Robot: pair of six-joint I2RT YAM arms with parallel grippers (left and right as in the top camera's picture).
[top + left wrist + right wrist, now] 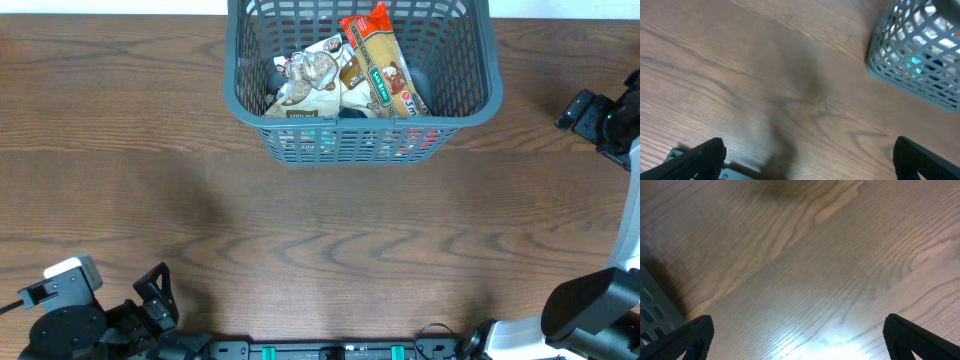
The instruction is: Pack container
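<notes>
**A:** Where on the bench (320,250) is the container (350,140)?

**B:** Far middle, upright, mouth up. Its far rim is cut off, so I cannot tell its long axis.

**A:** What's in it?

**B:** A long orange pasta packet (385,70), with a white-and-brown packet (315,75) left of it. Whatever lies beneath them is hidden.

**A:** Grippers?

**B:** The left gripper (810,150) and right gripper (797,327) are both released, fingers spread wide, holding nothing, clear of the container.

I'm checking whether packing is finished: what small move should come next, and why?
Probably only settle into rest: the large grey-blue slotted plastic basket holds the orange pasta packet and a white-brown packet, no loose item shows on the wooden table, and left gripper and right gripper are open, empty.
</notes>
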